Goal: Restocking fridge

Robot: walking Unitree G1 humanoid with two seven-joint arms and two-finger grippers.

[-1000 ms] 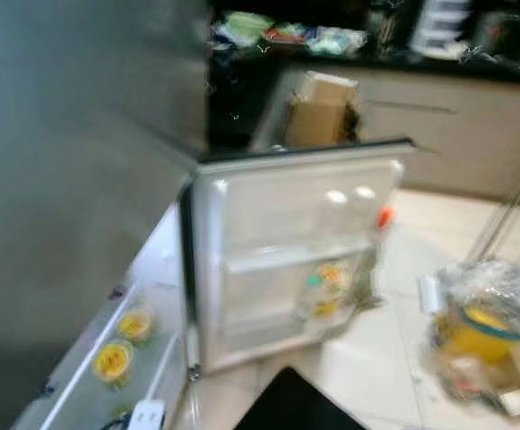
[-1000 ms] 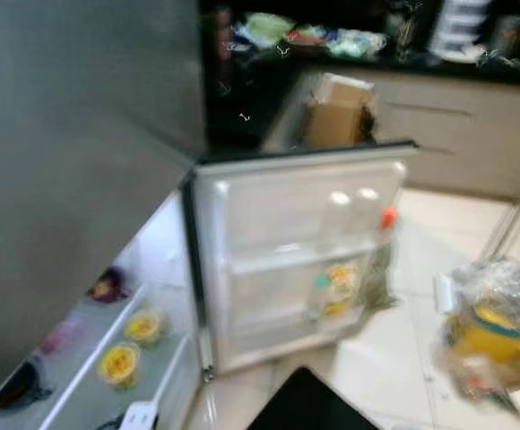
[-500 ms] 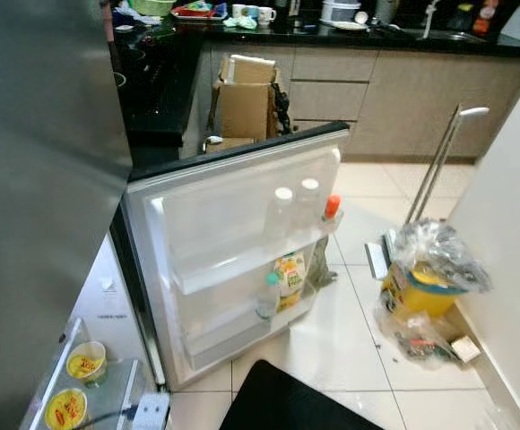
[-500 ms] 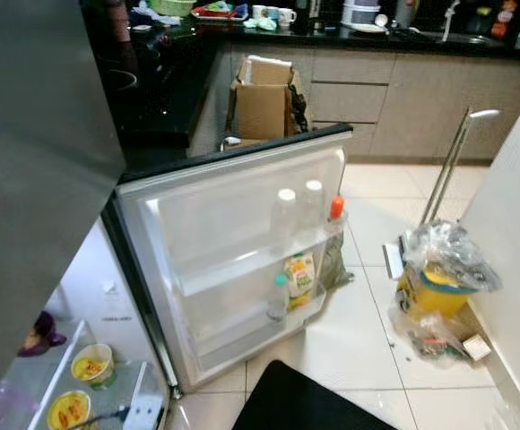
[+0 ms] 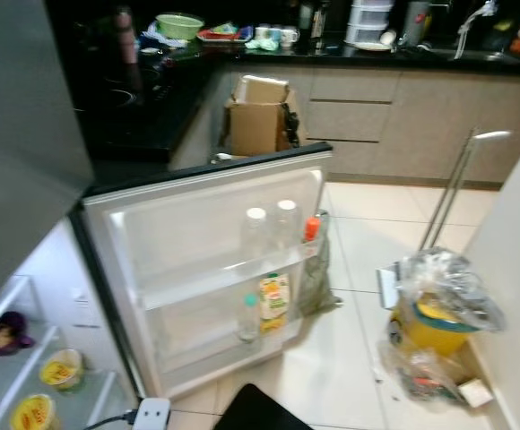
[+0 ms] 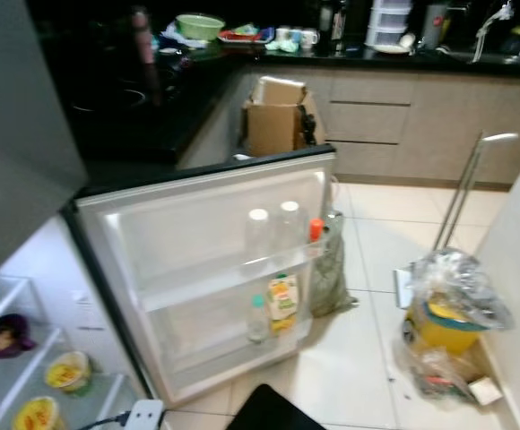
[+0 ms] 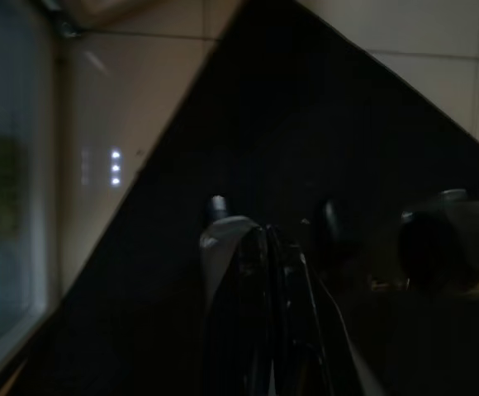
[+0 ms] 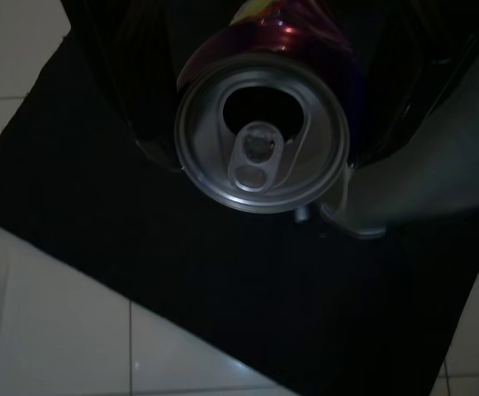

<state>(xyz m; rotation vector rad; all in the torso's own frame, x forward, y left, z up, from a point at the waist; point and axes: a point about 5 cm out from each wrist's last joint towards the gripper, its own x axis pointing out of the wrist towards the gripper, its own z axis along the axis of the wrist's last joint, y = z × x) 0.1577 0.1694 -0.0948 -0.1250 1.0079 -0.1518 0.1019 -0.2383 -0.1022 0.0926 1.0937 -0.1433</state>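
The right gripper (image 8: 260, 107) clamped a drink can (image 8: 260, 136) — silver top, pull tab, opened mouth, red-purple side — above a black mat (image 8: 223, 289); left gripper's (image 7: 264, 272) state couldn't be told.

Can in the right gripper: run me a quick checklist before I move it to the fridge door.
1. Grip: the right gripper holds the can between its fingers. Ok.
2. Can sealed: the opening by the tab looks dark, as if open. Not ok, spill risk if tilted.
3. Fridge door swung open. Ok.
4. Space on the upper door shelf: bottles stand at one end, the rest looks bare. Ok.
5. Left gripper hangs over the black mat, fingers together. Ok.
6. Clearance above the lower door shelf: cannot tell.
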